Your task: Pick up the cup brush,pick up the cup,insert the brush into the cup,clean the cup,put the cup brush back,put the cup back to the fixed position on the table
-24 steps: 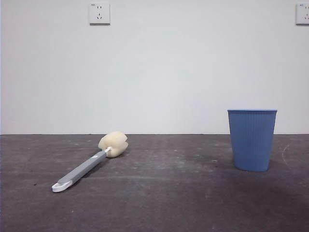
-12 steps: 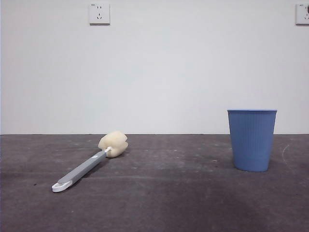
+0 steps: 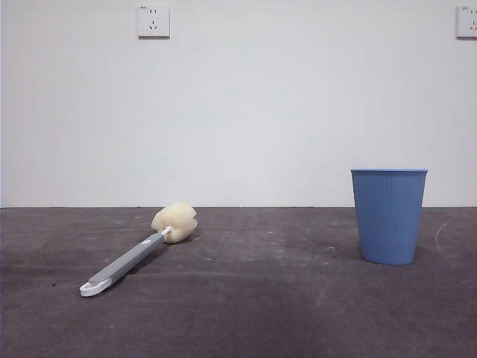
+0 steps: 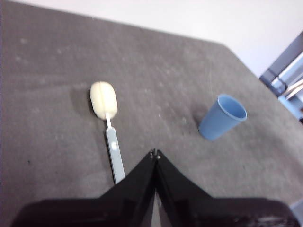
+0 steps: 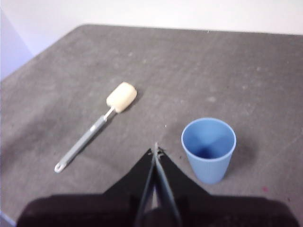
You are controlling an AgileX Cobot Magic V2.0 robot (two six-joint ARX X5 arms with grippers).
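The cup brush (image 3: 134, 253) lies flat on the table (image 3: 246, 313) at the left, cream sponge head toward the back, white looped end toward the front. It also shows in the left wrist view (image 4: 108, 127) and the right wrist view (image 5: 97, 126). The blue cup (image 3: 388, 215) stands upright at the right, and shows empty in the left wrist view (image 4: 222, 117) and the right wrist view (image 5: 209, 149). My left gripper (image 4: 155, 153) is shut, high above the table, well short of the brush. My right gripper (image 5: 155, 150) is shut, high and well short of the cup. Neither holds anything.
A white wall (image 3: 246, 112) with two sockets stands behind the table. The table's far right corner (image 4: 227, 47) and a metal frame (image 4: 284, 75) beyond it show in the left wrist view. The table's left edge (image 5: 28, 61) shows in the right wrist view.
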